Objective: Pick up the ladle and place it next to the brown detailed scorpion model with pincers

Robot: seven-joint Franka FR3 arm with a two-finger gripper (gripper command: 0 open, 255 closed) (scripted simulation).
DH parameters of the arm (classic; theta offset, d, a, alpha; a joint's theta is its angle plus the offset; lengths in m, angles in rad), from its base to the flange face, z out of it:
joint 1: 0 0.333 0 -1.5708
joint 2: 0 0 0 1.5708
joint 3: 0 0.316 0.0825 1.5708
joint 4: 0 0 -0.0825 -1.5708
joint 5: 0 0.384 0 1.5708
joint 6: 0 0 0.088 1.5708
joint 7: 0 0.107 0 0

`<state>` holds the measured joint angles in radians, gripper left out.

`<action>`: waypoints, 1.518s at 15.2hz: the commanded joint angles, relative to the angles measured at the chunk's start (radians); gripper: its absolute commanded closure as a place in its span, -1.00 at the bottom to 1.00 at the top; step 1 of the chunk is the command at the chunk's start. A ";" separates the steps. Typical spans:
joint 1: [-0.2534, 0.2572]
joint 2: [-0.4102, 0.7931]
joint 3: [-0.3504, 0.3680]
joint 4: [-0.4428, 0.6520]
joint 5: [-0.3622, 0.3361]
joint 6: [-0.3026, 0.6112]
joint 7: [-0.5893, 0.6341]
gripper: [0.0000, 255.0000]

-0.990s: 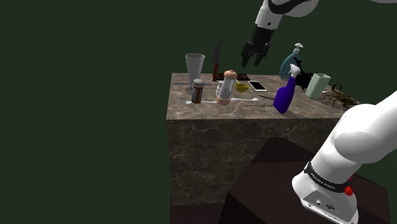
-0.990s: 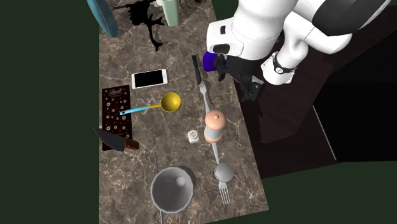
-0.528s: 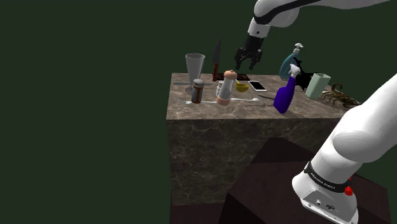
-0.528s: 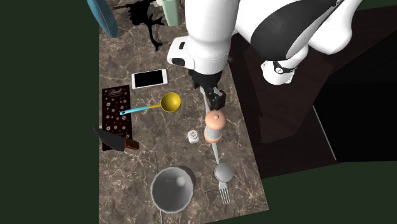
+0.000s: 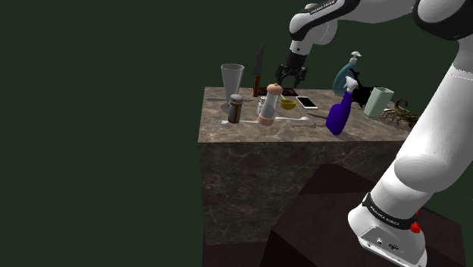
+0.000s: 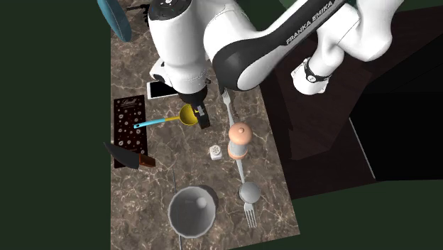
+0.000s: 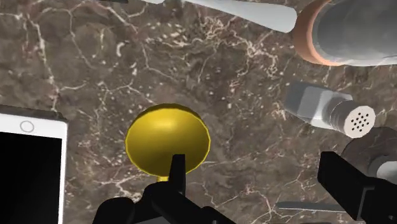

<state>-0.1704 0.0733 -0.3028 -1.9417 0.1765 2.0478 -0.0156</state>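
The ladle has a yellow bowl [image 6: 187, 116] and a thin blue handle [image 6: 152, 122]. It lies flat on the marble table top [image 6: 142, 206], between a white phone [image 6: 160, 89] and a chocolate box [image 6: 130, 128]. My gripper [image 6: 199, 113] hangs open just above the bowl. In the wrist view the bowl [image 7: 167, 139] lies at one fingertip [image 7: 177, 169], with the other finger [image 7: 347, 183] well off to the side; nothing is held. From the shoulder view the gripper [image 5: 291, 74] is over the ladle [image 5: 288, 104]. The brown scorpion [image 5: 402, 114] sits at the table's right end.
A pepper mill [image 6: 240, 140], a small white shaker [image 6: 215, 151] and a long fork [image 6: 242, 174] stand close beside the ladle. A knife [image 6: 128, 158] and a grey glass [image 6: 192, 212] lie further along. A blue spray bottle [image 5: 339, 114] and a mug [image 5: 377, 101] stand near the scorpion.
The arm has swung from the stand side of the table across to the ladle and come down over its bowl. The fingers stayed open.
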 commanded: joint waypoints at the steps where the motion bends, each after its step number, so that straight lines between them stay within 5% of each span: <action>1: -0.018 0.068 -0.013 0.046 0.032 0.008 -0.001 -1.00; 9: -0.119 0.356 -0.038 0.286 0.160 -0.009 0.007 -1.00; 23: -0.121 0.408 -0.023 0.257 0.188 0.069 -0.007 -1.00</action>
<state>-0.2919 0.4816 -0.3264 -1.6850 0.3643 2.1167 -0.0224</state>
